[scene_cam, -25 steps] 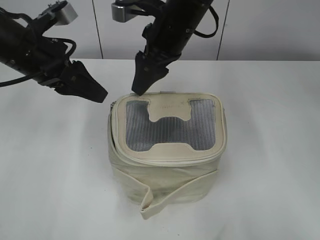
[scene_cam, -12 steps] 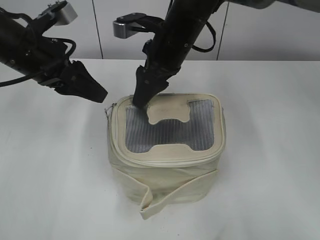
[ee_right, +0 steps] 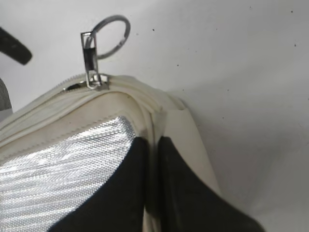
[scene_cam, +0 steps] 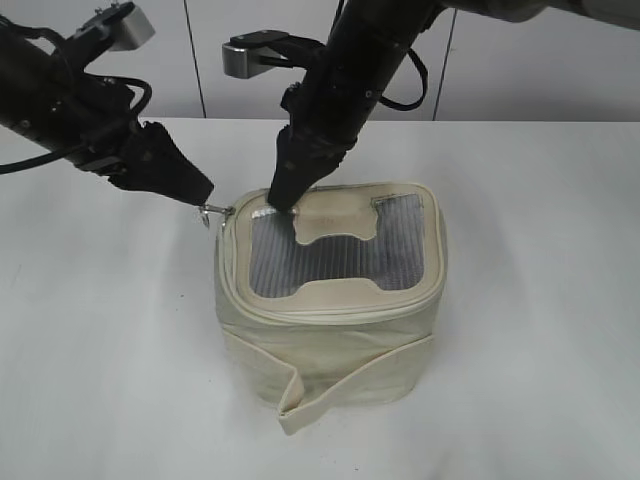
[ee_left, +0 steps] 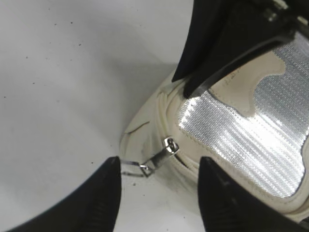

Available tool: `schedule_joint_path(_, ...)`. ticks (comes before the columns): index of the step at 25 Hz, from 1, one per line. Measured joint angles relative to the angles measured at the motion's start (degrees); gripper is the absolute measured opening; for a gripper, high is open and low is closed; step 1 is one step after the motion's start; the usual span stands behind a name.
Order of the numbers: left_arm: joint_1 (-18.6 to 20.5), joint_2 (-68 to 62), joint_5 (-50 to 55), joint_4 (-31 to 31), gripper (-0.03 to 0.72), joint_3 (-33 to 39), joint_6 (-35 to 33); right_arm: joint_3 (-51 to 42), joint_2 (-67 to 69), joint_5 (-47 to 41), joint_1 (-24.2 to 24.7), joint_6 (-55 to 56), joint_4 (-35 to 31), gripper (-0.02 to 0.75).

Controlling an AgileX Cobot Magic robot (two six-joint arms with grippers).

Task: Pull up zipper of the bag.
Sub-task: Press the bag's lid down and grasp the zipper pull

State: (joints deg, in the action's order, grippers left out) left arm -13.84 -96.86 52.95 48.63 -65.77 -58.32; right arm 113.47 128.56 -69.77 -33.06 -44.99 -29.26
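The cream bag (scene_cam: 330, 340) stands mid-table, its grey mesh lid panel (scene_cam: 330, 260) facing up. The zipper slider (scene_cam: 226, 210) sits at the lid's back left corner, and its ring pull (scene_cam: 210, 213) sticks out to the left. My left gripper (scene_cam: 198, 190) is open. In the left wrist view (ee_left: 157, 166) the ring pull (ee_left: 137, 166) lies between its fingers, with the slider (ee_left: 170, 144) just beyond. My right gripper (scene_cam: 280, 198) is on the lid's back left corner. The right wrist view (ee_right: 152, 159) shows it shut on the lid edge, below the slider (ee_right: 91, 79) and ring (ee_right: 113, 29).
The bag's loose cream strap (scene_cam: 300, 400) hangs down its front onto the white table (scene_cam: 110, 350). A pale panelled wall (scene_cam: 520, 70) stands behind the table. Both black arms hang over the table's back left part.
My right gripper came down from behind the bag onto the lid's back left corner. The ring pull now sticks out left by my left gripper, which has not moved.
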Motion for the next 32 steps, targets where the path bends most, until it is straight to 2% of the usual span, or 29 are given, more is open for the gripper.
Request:
schedule_joint_path(6, 0.0, 0.0, -1.13, -8.93, 0.404, 0.0, 0.1, 0.0, -0.29, 0.0, -0.06, 0.38, 0.27, 0.045)
schedule_joint_path(10, 0.0, -0.08, -3.97, -10.32, 0.407, 0.0, 0.1, -0.2, -0.74, 0.0, -0.06, 0.84, 0.7, 0.045)
schedule_joint_path(13, 0.0, -1.26, -5.16, -12.3, 0.439, -0.05, 0.02, -0.39, -1.03, 0.0, -0.11, 0.84, 0.96, 0.045)
schedule_joint_path(21, -2.19, -3.58, -2.02, -13.02, 0.477, -0.05, -2.0, -0.39, -1.1, 0.0, -0.11, 0.9, 1.55, 0.043)
schedule_joint_path(32, -2.19, -3.58, 1.46, -12.71, 0.51, -0.05, -2.29, -0.39, -1.26, 0.0, -0.28, 1.0, 2.3, 0.043)
